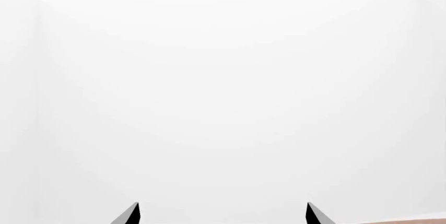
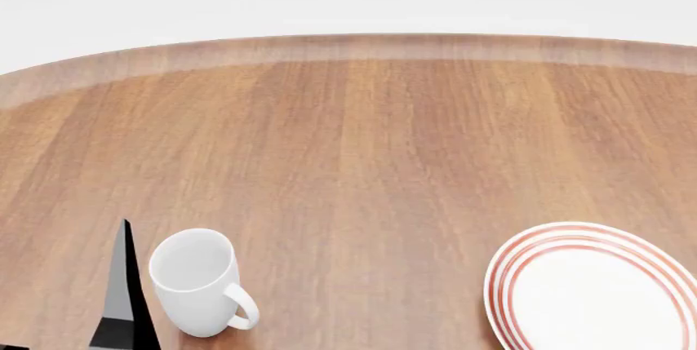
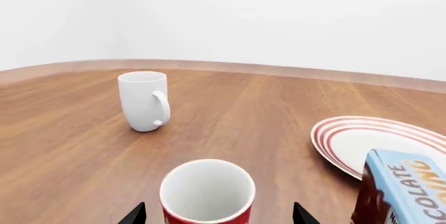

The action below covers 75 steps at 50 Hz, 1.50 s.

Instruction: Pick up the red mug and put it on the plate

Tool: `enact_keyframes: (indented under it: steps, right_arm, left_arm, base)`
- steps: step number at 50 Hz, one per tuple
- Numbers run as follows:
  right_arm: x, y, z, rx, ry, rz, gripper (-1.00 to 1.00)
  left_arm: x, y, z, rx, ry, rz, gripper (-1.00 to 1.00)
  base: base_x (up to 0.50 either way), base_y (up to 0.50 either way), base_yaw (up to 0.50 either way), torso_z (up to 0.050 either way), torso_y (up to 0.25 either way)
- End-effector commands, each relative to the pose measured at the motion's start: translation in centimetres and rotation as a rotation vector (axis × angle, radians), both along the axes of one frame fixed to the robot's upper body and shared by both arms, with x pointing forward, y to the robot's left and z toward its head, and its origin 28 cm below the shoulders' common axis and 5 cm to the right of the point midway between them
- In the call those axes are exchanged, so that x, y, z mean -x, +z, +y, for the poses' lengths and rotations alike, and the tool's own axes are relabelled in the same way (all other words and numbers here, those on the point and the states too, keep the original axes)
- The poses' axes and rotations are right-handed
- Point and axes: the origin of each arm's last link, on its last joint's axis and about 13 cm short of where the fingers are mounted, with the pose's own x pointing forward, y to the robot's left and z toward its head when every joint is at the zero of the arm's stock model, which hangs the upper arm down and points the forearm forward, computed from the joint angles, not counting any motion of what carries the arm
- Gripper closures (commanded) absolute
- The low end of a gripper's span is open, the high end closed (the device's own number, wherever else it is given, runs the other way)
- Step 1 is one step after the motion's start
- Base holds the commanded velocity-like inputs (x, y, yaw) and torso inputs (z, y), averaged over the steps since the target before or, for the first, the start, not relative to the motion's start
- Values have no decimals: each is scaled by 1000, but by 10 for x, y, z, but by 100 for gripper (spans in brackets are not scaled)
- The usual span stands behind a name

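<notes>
Right wrist view showed the right gripper spread open, its dark fingertips on either side of the red mug, which stood upright on the brown wooden table. Just beside the mug rose a blue chocolate box, partly hiding the plate beyond it. Farther off stood a plain white mug, before bare white walls. Head view showed neither the red mug nor the box. Left wrist view showed only the left gripper, open, facing blank white.
</notes>
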Motion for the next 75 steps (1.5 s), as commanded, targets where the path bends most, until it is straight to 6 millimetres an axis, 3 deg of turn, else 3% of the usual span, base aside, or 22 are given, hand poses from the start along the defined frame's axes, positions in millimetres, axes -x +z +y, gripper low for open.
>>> enact_keyframes:
  steps: [1, 63, 75]
  right_arm:
    - [4, -8, -1, -4, 7, 16, -100]
    - [2, -50, -5, -13, -10, 115, -100]
    - [3, -49, -2, -18, -12, 118, -100]
  left_arm:
    - [1, 0, 0, -1, -1, 0, -100]
    - [1, 0, -2, 2, -5, 1, -100]
    - [0, 0, -2, 2, -6, 0, -100]
  base:
    - [0, 0, 0, 0, 0]
    - [0, 0, 0, 0, 0]
    - [0, 0, 0, 0, 0]
